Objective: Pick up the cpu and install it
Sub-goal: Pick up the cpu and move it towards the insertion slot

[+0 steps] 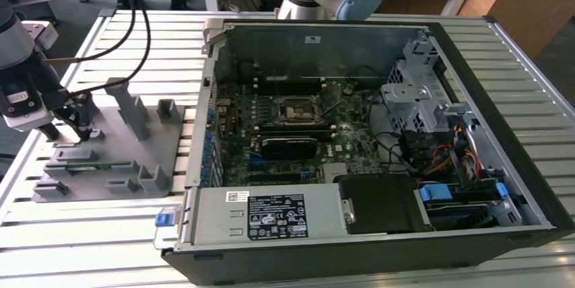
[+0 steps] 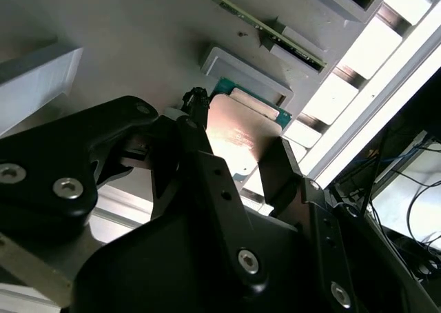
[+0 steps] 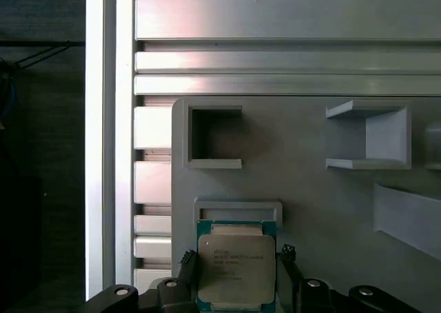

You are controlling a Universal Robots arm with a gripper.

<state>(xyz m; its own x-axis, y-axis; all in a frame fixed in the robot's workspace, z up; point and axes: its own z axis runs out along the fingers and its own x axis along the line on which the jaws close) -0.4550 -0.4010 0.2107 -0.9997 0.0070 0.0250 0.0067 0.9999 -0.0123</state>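
The cpu [image 3: 236, 271], a flat square chip with a shiny silver top and a thin green edge, lies on the grey fixture plate [image 3: 310, 203] against a small raised bracket [image 3: 238, 208]. My gripper [image 3: 238, 256] straddles it, one black fingertip pressed against each side edge. The second wrist view shows the cpu [image 2: 241, 137] between the same two fingers [image 2: 196, 123]. In the exterior view my gripper [image 1: 77, 126] is low over the fixture plate [image 1: 117, 150] at the exterior view's left. The motherboard's black socket [image 1: 295, 111] sits inside the open computer case.
The open computer case [image 1: 503, 99] lies on the slatted metal table [image 1: 108, 234], right of the fixture. Upright grey posts [image 1: 126, 103] stand on the fixture near my gripper. A thin green memory stick [image 1: 83, 165] rests in a fixture slot. Cables [image 1: 134, 25] hang from the arm.
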